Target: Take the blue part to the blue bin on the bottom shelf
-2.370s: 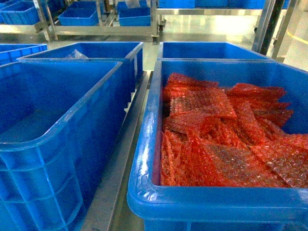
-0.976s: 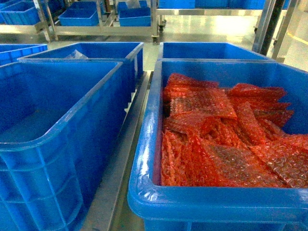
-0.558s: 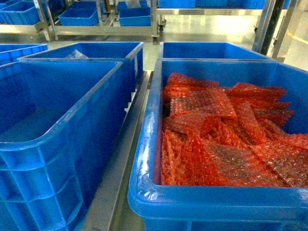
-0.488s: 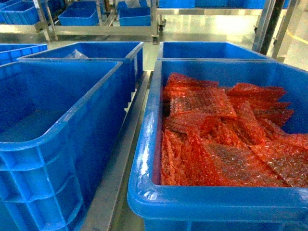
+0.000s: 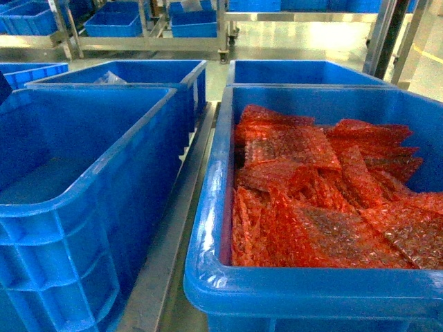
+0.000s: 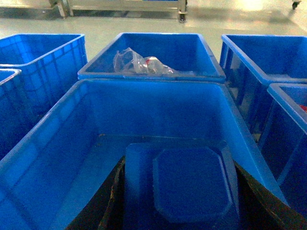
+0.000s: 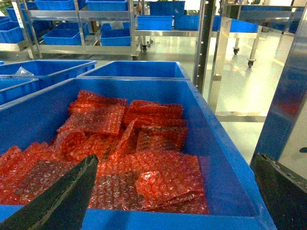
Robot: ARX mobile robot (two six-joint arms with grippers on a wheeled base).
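Left gripper [image 6: 177,167]: closed on a dark-blue, flat-topped plastic block w/ cut corners, the blue part [image 6: 192,191]; black fingers [image 6: 103,206] press its two sides.
Blue part, where: in the left gripper, hanging over the near end of a big empty blue plastic crate [image 6: 57,143]; not touching the crate floor as far as the left wrist view shows. Barely in head view; only a dark sliver at the left edge, can't tell what it is.
Right gripper [image 7: 173,163]: spread wide, nothing btwn the two black fingers [image 7: 67,196]; sits over the near wall of a second big blue crate [image 5: 208,228].
Second crate: on the right in head view, piled w/ red bubble-wrap bags [image 5: 311,194], loose and overlapping.
Empty crate vs second crate: side by side, a strip of bare steel [image 5: 176,235] btwn them.
Behind empty crate: another blue crate [image 6: 148,74] holding crumpled clear plastic film [image 6: 139,64].
Bottom shelf [image 5: 149,43]: lowest steel tier of a wheeled rack across the floor, well apart from both arms.
On that shelf: small blue bins [image 5: 114,24], side by side; contents can't be told at this range.
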